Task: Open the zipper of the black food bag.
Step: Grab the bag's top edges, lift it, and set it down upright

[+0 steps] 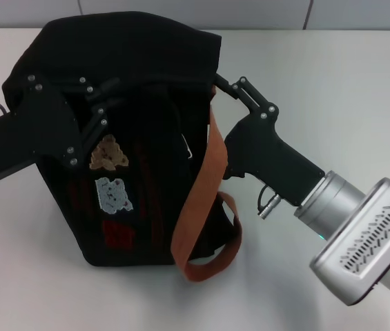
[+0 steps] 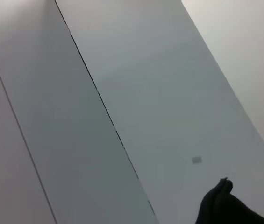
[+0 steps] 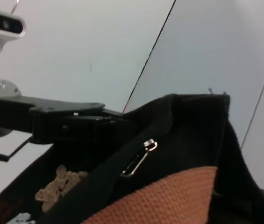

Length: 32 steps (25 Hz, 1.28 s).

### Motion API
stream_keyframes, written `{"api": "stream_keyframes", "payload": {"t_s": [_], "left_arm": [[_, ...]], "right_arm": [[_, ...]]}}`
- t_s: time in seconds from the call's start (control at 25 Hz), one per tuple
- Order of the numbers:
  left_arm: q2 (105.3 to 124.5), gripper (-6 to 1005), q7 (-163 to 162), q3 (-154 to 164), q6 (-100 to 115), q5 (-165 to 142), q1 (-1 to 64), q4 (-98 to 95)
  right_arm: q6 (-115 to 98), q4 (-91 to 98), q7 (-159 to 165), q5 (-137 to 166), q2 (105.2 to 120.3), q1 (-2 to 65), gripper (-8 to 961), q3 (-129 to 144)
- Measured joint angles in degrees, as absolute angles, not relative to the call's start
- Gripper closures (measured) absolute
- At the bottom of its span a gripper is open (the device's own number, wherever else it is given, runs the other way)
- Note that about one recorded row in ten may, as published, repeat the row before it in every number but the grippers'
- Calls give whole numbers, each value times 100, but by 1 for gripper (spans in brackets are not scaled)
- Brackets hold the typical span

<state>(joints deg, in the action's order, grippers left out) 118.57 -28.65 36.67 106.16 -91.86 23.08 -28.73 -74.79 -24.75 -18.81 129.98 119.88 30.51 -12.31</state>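
Black fabric of the black food bag (image 1: 112, 138) fills the centre-left of the head view. My left gripper (image 1: 98, 103) is clamped on its upper front. For my right gripper (image 1: 217, 81), at the centre-right, the fingers are open. I judge I am approaching; next I must pinch the zipper (image 3: 139, 161) pull.

Black food bag (image 1: 146, 83) is showing matt black cloth, soft and creased. Strap (image 1: 201, 186) is looking like coarse rust-brown woven webbing. Zipper (image 3: 139, 158) pull is reading as shiny silver metal. Both claws: matt black plastic-looking links, small bright screws. Desk (image 1: 346, 89) is looking smooth, white, matt.
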Motion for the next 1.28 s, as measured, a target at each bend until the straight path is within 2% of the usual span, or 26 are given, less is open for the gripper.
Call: {"api": "stream_keyframes", "payload": {"t_s": [1.28], "left_arm": [[11855,926,-2790,3665,10564,-9200,2381,-2762]], "right_arm": [[-7510,-2649,-2243,13023,11989,2760,114,-1428]]}}
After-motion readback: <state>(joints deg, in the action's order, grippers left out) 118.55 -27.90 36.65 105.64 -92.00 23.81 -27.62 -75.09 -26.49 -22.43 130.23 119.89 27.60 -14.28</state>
